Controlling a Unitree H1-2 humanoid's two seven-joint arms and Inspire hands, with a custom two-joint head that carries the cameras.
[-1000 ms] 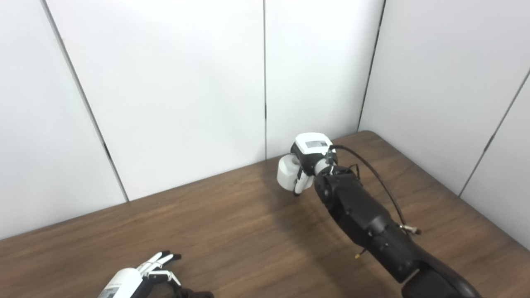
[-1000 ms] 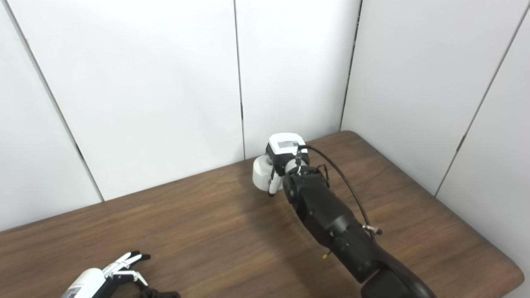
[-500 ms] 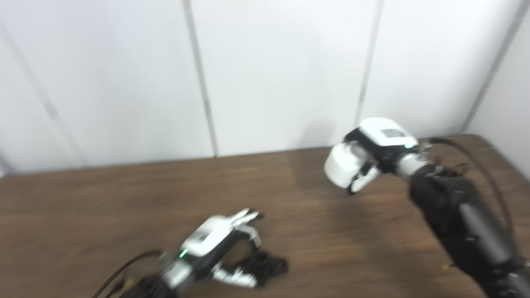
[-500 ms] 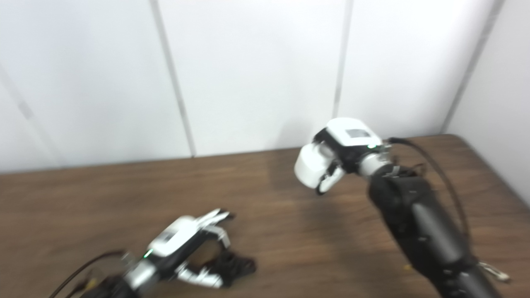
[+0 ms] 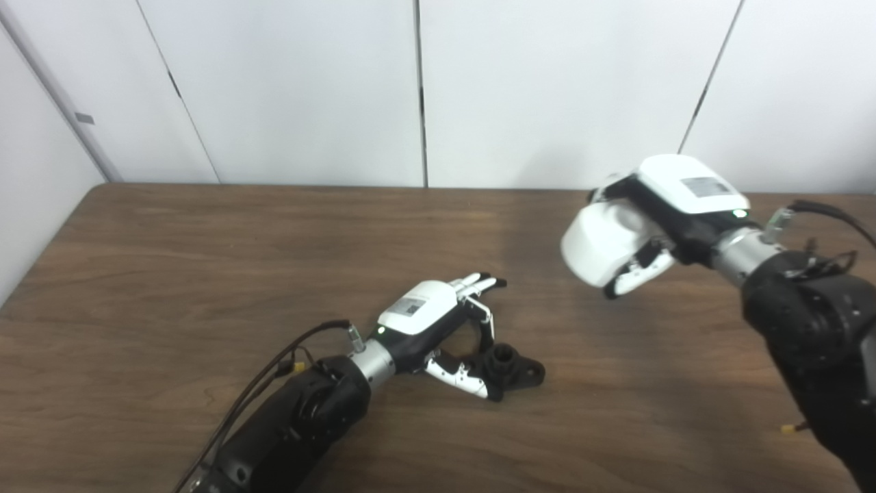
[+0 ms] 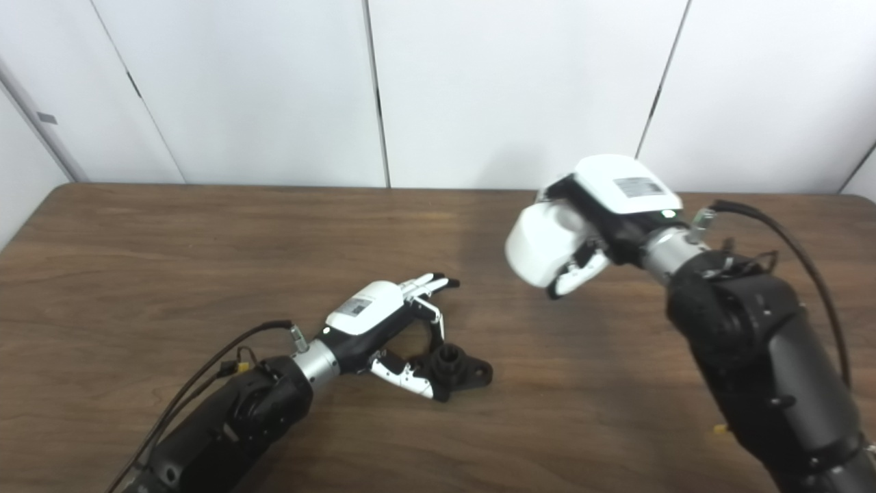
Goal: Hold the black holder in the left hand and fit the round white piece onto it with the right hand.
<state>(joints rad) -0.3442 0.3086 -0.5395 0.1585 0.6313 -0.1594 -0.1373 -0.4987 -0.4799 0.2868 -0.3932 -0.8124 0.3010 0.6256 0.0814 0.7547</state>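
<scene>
The black holder [image 5: 513, 365] lies flat on the brown table [image 5: 171, 274], a short round socket standing up at its middle. My left hand [image 5: 430, 319] rests just left of it, open, with its fingers stretched out above the holder and its thumb [image 5: 457, 374] reaching to the holder's near side. I cannot tell if the thumb touches it. My right hand [image 5: 681, 205] hovers above the table to the right, shut on the round white piece [image 5: 597, 245], whose flat face points down and left towards the holder. About a hand's length separates the white piece and the holder.
White wall panels [image 5: 308, 89] stand along the table's far edge. A black cable [image 5: 270, 373] loops from my left forearm. Another cable [image 5: 831, 212] arcs off my right wrist. Bare wood stretches to the left [image 6: 102, 274].
The camera has swung left and down, so the whole picture has shifted. My left hand and the holder are now fully in view. My right hand still holds the white piece.
</scene>
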